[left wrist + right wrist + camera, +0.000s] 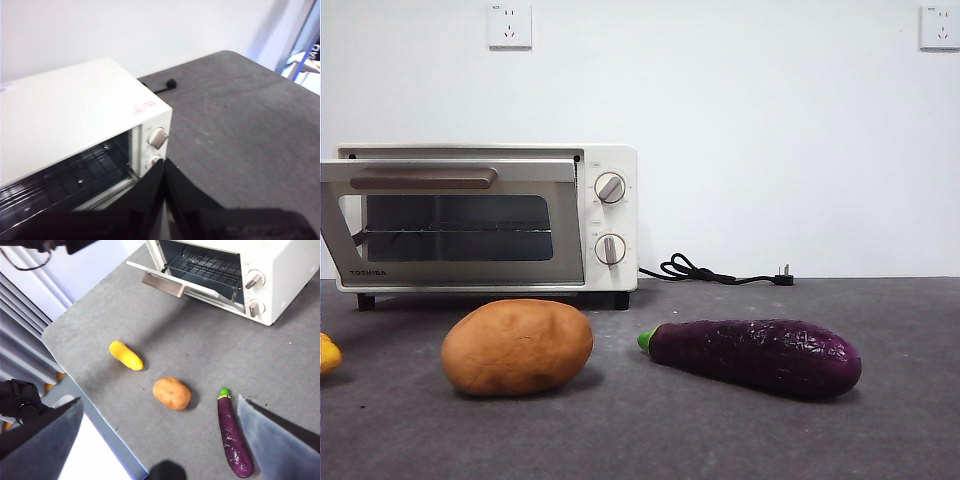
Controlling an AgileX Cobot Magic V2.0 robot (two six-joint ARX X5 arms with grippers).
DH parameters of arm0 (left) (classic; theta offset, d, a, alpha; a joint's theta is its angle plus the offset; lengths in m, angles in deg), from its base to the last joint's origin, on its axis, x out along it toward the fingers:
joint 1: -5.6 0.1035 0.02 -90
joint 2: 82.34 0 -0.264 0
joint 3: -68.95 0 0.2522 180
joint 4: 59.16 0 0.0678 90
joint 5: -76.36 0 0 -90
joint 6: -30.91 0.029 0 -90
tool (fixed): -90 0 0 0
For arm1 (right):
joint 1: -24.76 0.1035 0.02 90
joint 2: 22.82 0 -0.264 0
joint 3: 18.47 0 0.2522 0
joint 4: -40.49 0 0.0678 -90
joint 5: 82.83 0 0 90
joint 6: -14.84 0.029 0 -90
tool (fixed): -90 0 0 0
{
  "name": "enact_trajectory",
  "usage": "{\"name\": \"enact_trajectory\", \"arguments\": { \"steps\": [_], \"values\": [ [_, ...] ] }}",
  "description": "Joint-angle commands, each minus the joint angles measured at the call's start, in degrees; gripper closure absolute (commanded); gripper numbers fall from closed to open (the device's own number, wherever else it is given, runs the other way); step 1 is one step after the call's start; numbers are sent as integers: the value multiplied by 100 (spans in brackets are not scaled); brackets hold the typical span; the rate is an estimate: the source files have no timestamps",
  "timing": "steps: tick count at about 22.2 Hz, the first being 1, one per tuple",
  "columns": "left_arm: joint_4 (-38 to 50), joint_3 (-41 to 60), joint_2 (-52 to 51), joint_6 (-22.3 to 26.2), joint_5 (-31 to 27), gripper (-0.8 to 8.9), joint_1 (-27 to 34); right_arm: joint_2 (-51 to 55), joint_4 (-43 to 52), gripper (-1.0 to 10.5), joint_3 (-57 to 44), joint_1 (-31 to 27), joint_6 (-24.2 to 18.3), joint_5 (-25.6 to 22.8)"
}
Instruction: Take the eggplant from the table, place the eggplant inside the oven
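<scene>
Right claw (160, 440) hangs wide open and empty over the eggplant (234, 432), stem toward the oven (235, 275); left claw (164, 200) pinched closed, empty.

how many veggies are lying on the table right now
3. The eggplant lies nearest the right claw, the potato beside its stem end, and a yellow vegetable beyond the potato, before the oven door. None looks hidden.
</scene>
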Motion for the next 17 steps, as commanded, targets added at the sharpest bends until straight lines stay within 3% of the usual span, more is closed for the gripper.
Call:
{"name": "enact_trajectory", "arguments": {
  "steps": [1,5,11,17],
  "values": [
    [-160,63,-133,-55,-179,819,-4,-2,-81,381,17,4,-44,-20],
    [-466,63,-337,181,-424,819,-4,-2,-166,381,17,4,-42,-20],
    [-485,63,-400,393,-1504,819,-4,-2,-166,381,17,4,-42,-20],
    [-485,63,-387,391,-1392,819,-2,-2,-170,381,17,4,-42,-22]
  ]
}}
